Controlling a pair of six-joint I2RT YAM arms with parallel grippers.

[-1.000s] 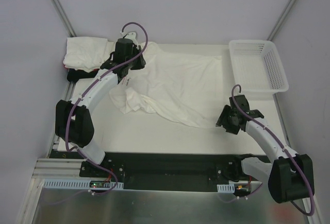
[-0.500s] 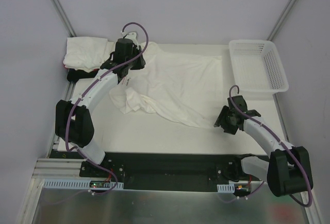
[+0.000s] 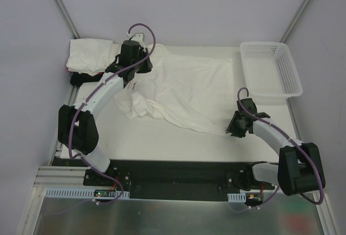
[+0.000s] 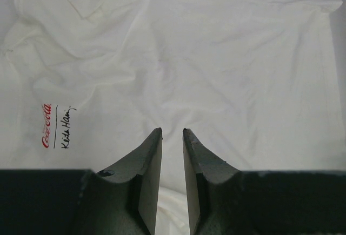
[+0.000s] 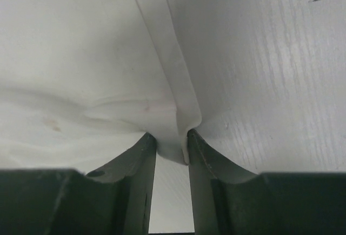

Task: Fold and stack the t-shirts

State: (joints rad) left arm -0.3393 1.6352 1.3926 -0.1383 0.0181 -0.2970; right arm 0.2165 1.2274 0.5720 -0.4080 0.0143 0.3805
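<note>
A white t-shirt (image 3: 189, 89) lies spread and rumpled across the table, with a small red and black print (image 4: 54, 132) near its collar. My left gripper (image 3: 141, 66) hovers over the shirt's back left part. Its jaws (image 4: 172, 131) stand narrow, with nothing between them. My right gripper (image 3: 231, 128) is at the shirt's near right corner. In the right wrist view the gripper (image 5: 172, 138) pinches the hem (image 5: 181, 105) between its tips. A pile of folded white t-shirts (image 3: 89, 55) sits at the back left, with dark cloth (image 3: 81, 77) under it.
A white plastic mesh basket (image 3: 270, 70) stands at the back right, close beyond the right arm. Grey walls close the table on three sides. Bare white tabletop (image 3: 162, 143) runs along the near edge, just beyond the black base rail.
The right arm has come down a little at the shirt's corner, and its jaws have closed onto the hem. The left arm has not moved.
</note>
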